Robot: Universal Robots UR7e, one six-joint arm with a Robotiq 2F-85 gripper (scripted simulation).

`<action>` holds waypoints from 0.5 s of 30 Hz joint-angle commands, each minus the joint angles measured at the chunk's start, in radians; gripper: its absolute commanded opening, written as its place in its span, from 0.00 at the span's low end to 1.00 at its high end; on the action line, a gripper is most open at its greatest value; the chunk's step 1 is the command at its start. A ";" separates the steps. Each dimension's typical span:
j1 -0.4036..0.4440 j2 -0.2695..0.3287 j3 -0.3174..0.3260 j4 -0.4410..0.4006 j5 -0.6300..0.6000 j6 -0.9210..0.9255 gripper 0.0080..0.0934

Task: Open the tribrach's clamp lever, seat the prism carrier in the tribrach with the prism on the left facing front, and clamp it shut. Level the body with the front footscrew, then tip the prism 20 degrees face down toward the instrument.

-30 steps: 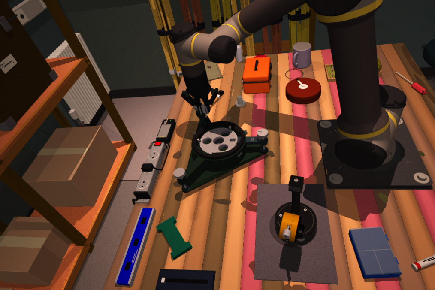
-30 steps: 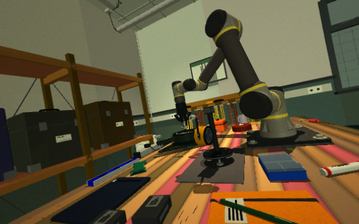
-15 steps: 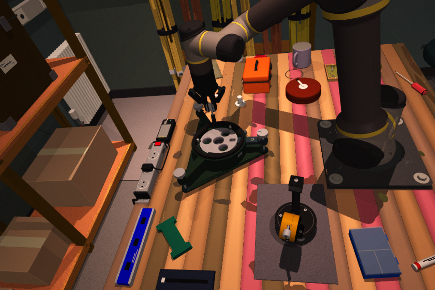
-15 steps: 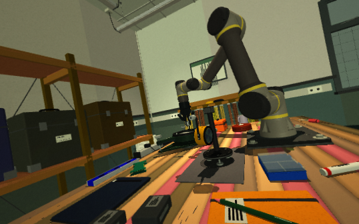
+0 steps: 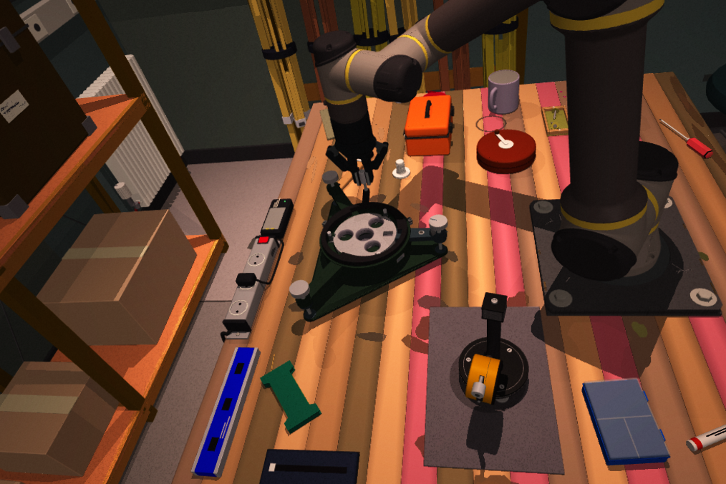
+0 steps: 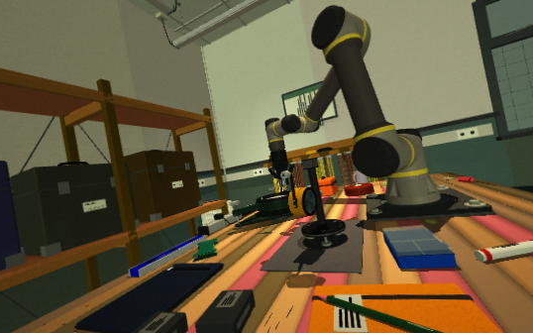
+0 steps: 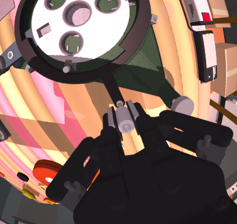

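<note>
The tribrach (image 6: 267,204) is partly hidden behind the prism carrier in the second side camera. It is a dark green triangular base (image 5: 369,248) with a white round socket plate (image 7: 80,21) and grey footscrews at its corners. Its black clamp lever (image 7: 112,90) sticks out from the ring on the far side, and my gripper (image 7: 123,119) is closed on the lever's grey knob (image 5: 364,178). The prism carrier (image 5: 489,365), a black disc with an upright post and a yellow prism housing, stands on a grey mat (image 5: 489,388) toward the table's front.
A loose footscrew-like white knob (image 5: 400,168) stands just right of my gripper. An orange case (image 5: 429,124), a red disc (image 5: 506,150) and a mug (image 5: 503,91) sit further back. A power strip (image 5: 255,274) lies along the left edge. The arm's base (image 5: 615,240) fills the right.
</note>
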 commanded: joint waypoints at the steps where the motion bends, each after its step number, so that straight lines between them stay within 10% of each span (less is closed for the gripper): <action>1: -0.002 -0.004 0.003 -0.002 0.000 -0.002 0.00; 15: -0.026 -0.055 0.063 -0.010 0.000 -0.026 0.00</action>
